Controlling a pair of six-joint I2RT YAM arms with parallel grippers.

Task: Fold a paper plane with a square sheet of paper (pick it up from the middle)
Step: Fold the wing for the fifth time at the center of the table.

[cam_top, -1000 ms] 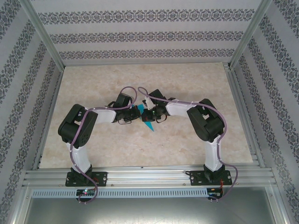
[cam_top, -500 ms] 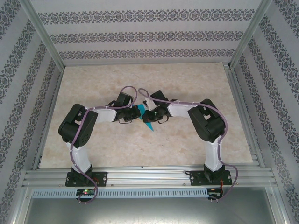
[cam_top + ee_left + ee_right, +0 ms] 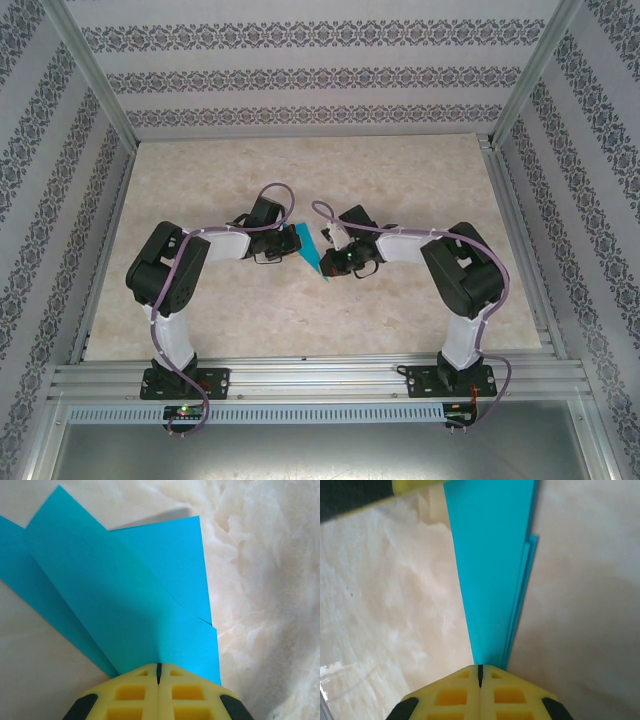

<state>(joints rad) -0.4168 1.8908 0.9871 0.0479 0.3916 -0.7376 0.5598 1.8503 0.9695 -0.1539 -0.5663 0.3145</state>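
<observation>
The square sheet of paper [image 3: 311,250] is teal-blue and folded into a narrow, layered, pointed shape between the two grippers at mid-table. My left gripper [image 3: 291,246] is shut on its wide end, and the layers [image 3: 125,595] fan away from the closed yellow fingertips [image 3: 145,680]. From the right, my right gripper [image 3: 333,260] is shut on the narrow end. There the folded strip [image 3: 490,565] runs straight away from my fingertips [image 3: 495,680], stacked edges along its right side. The left gripper's yellow finger [image 3: 415,486] shows at that view's top left.
The marble-patterned tabletop [image 3: 400,180] lies all around the paper. An aluminium frame [image 3: 510,200] and patterned walls [image 3: 300,80] bound the table on three sides. Both arm bases [image 3: 180,380] stand on the near rail.
The right arm has swung outward to the right. Its gripper has slid down and right along the paper, uncovering more teal. The left arm has held still.
</observation>
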